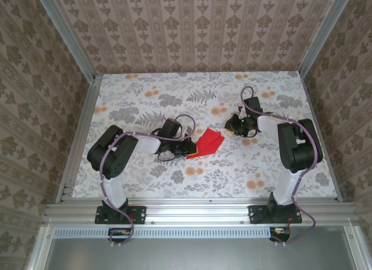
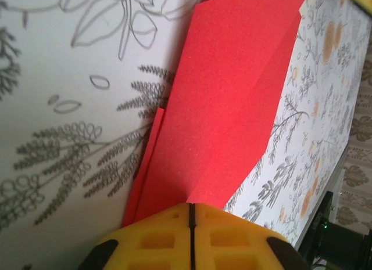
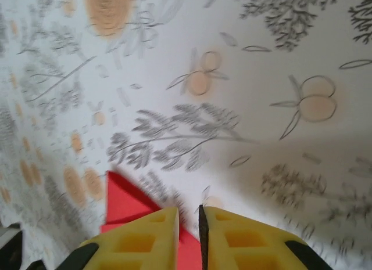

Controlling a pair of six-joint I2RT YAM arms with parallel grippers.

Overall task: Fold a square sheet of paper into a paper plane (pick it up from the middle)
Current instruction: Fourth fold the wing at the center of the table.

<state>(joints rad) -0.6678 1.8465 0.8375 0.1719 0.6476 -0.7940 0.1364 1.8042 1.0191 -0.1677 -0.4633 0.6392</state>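
Observation:
The square sheet of paper (image 1: 209, 143) is bright red and folded into a pointed, creased dart shape. It lies on the flowered table near the middle. My left gripper (image 1: 189, 147) is at its left end. In the left wrist view the yellow fingers (image 2: 157, 241) are pressed together, and the red paper (image 2: 226, 107) runs out from the seam at the gripper's tips (image 2: 192, 205). My right gripper (image 1: 232, 128) hovers just right of the paper's far end, its jaws a narrow gap apart (image 3: 189, 215). A red corner of the paper (image 3: 125, 200) shows below them.
The flower-printed table top (image 1: 174, 96) stretches to a metal frame and patterned walls on three sides. A metal rail (image 1: 197, 209) runs along the near edge, where both arm bases are bolted. Cables loop over each arm.

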